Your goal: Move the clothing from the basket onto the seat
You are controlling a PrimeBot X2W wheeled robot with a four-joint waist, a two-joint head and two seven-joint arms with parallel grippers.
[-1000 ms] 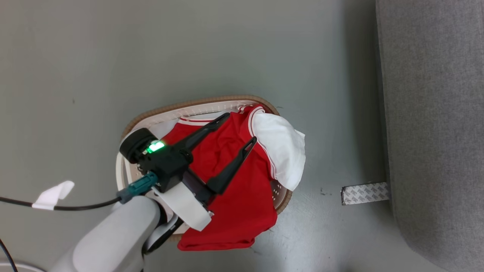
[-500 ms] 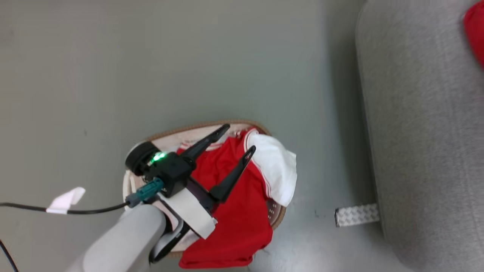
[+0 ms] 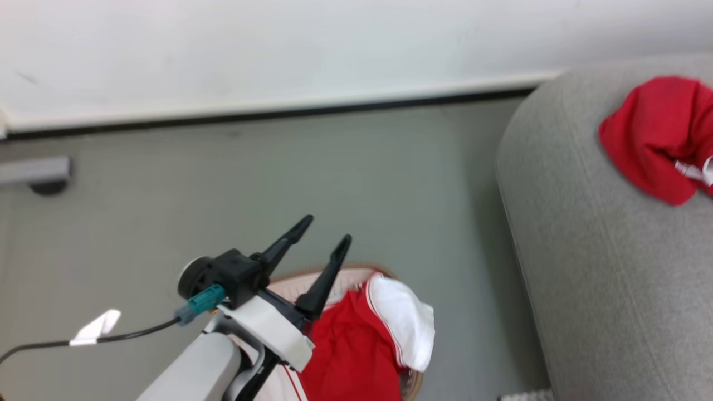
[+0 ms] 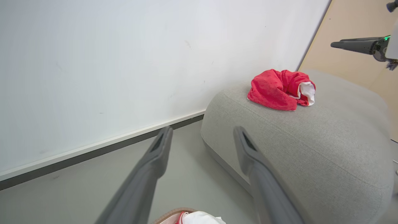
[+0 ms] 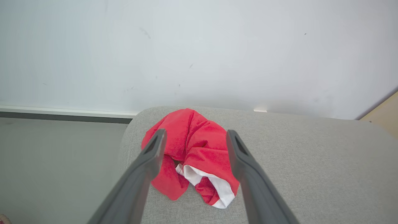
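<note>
One red piece of clothing (image 5: 202, 146) with a white sleeve lies crumpled on the grey seat (image 5: 295, 161), near its corner by the wall. My right gripper (image 5: 196, 133) is open, well back from it, with nothing between the fingers. The same clothing (image 3: 652, 133) lies on the seat (image 3: 590, 262) at the right of the head view. My left gripper (image 3: 326, 229) is open and empty above the far rim of the basket (image 3: 289, 277). Another red garment (image 3: 351, 345) with a white sleeve (image 3: 404, 326) fills the basket and drapes over its right side.
A white wall with a dark skirting strip (image 3: 278, 114) runs behind the grey floor. A black cable with a white tape tag (image 3: 97, 327) runs to my left gripper from the left. A grey bar (image 3: 33, 171) juts from the left edge. A beige panel (image 4: 351, 21) stands behind the seat.
The head camera has swung up, bringing the wall and the clothing on the seat into view. My left gripper, still open, has risen from over the basket's garment to beyond its far rim.
</note>
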